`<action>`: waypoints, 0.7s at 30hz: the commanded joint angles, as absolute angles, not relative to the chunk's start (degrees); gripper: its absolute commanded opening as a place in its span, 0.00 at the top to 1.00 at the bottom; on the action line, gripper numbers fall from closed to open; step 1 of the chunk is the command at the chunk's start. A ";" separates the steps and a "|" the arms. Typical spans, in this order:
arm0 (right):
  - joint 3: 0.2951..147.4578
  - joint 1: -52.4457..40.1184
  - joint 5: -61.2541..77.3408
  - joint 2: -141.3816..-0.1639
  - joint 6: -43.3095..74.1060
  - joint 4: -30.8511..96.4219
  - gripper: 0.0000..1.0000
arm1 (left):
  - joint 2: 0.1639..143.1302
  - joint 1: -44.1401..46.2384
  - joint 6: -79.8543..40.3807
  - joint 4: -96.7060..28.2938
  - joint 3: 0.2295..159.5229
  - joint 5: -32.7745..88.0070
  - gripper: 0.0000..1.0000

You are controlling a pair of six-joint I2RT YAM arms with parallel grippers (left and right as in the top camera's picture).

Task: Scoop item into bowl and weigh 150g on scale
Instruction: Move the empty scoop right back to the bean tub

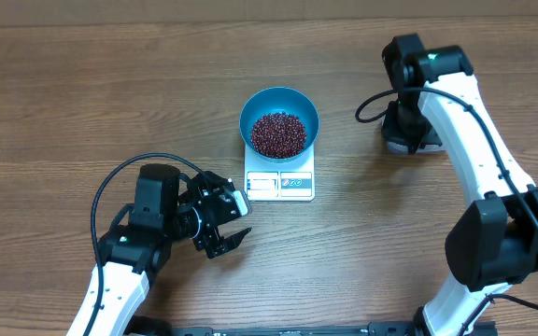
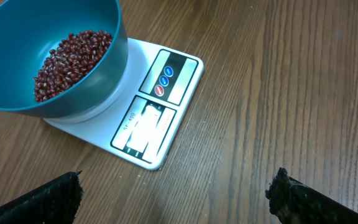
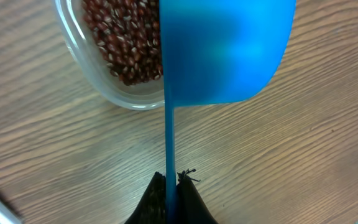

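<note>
With the bowl (image 1: 308, 105) of beans (image 1: 278, 134) on the scale (image 1: 280, 184) mid-table and the left gripper (image 2: 176, 186) spread wide, the scoop (image 3: 225, 50) is being squeezed tight by the right gripper (image 3: 171, 186) over the tub (image 3: 114, 93) toward the table's (image 1: 82, 84) far right corner, likely for a careful dip.

Both arms wear white shells over black joint housings. A black cable (image 1: 110, 187) loops off the left arm (image 1: 120, 271), near the display edge of the scale (image 1: 280, 184), and another off the right arm (image 1: 479, 131). The left tool (image 1: 238, 219) and right tool (image 3: 173, 186) are black.
</note>
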State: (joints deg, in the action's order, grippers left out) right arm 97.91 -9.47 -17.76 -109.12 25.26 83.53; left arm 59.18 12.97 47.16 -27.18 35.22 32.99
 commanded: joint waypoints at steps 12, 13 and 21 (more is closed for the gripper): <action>93.86 -8.71 -26.09 -108.14 25.06 75.90 0.96 | 59.61 12.67 48.23 -27.18 34.98 33.91 0.01; 93.84 -8.36 -26.04 -108.62 24.97 75.68 0.96 | 59.61 12.67 48.23 -27.20 34.98 33.91 0.00; 93.84 -7.64 -25.15 -113.19 23.77 76.58 0.96 | 59.61 12.67 48.23 -27.20 34.98 33.91 0.01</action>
